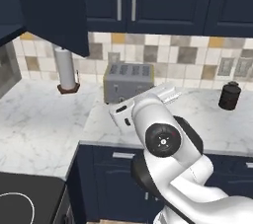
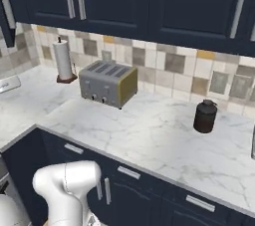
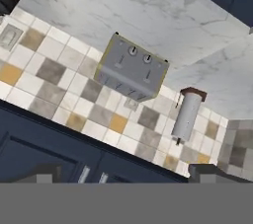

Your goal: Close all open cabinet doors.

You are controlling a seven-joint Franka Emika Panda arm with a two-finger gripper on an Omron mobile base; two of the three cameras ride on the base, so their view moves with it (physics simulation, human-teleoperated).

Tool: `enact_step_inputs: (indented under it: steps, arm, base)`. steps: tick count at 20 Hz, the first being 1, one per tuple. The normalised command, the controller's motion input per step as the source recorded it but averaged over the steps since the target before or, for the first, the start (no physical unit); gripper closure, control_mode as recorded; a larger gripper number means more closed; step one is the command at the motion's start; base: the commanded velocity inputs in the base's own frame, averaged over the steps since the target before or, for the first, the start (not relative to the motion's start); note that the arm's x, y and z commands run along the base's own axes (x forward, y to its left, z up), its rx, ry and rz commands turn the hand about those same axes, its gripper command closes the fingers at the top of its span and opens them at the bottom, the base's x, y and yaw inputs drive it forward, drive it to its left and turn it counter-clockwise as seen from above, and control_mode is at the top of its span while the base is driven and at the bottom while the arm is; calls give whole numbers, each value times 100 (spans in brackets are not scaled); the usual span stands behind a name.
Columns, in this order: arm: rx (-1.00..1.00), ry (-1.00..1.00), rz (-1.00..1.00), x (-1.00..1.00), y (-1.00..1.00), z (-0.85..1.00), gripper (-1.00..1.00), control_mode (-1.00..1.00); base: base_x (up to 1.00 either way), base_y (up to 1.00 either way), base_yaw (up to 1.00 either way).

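One marble counter [image 2: 164, 135], toaster [image 2: 107, 83] by tiled backsplash [image 2: 169, 65], pincer [image 3: 126, 173] fingers spread apart.

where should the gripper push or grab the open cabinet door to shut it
Go for the open cabinet door near its free outer edge, from the side facing the back wall; it swings out over the counter above the paper towel roll. Its handle is visible, but pushing the flat panel seems safer.

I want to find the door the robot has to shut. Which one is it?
Look at the row of dark blue wall cabinets above the marble counter. At the left end, above the paper towel roll, the open cabinet door swings out into the room. Its neighbours lie flat and shut.
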Motion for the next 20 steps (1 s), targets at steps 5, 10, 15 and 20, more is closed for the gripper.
enact_step_inputs:
  steps: [5, 10, 15, 20]
  arm:
    - [0, 0, 0, 0, 0, 0, -100, 100]
    - [0, 0, 0, 0, 0, 0, -100, 100]
    - [0, 0, 0, 0, 0, 0, -100, 100]
    - [0, 0, 0, 0, 0, 0, -100, 100]
  base:
    - [-7, 50, 30]
    - [-1, 51, 29]
    - [0, 59, 36]
    - [-7, 32, 31]
